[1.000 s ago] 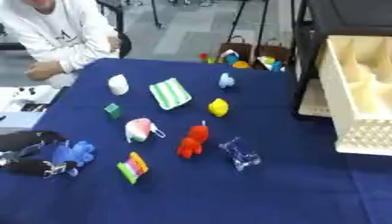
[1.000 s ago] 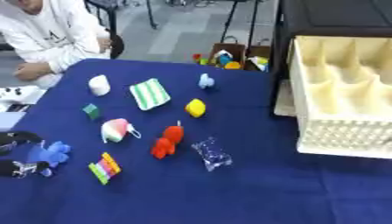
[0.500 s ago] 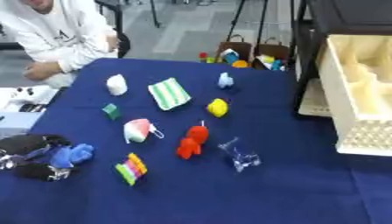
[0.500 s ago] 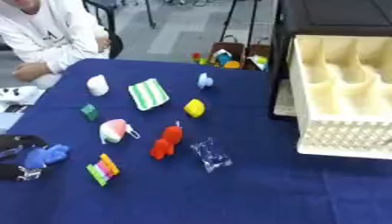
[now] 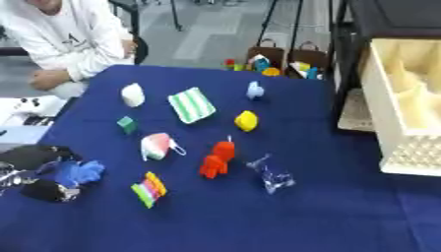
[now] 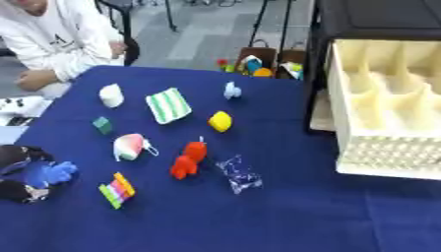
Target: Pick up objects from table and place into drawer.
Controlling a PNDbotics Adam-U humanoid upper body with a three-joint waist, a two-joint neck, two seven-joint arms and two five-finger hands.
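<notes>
While open astride a blue toy (image 5: 79, 172) at the lower left edge, left hand (image 5: 34, 173) low on the blue table (image 5: 258, 216). Red figure (image 5: 217, 158), yellow lump (image 5: 246, 120), striped cloth (image 5: 191, 104) mid-frame. Cream drawer (image 6: 388, 128) open at right. Right hand unseen.

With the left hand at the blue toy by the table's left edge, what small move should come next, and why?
Probably close the fingers. The left hand seems to have its fingers still open either side of the blue toy, which sits low at the table's left edge. The open drawer stands far right, so the toy likely has to rise above the red toy and its neighbours before crossing.
</notes>
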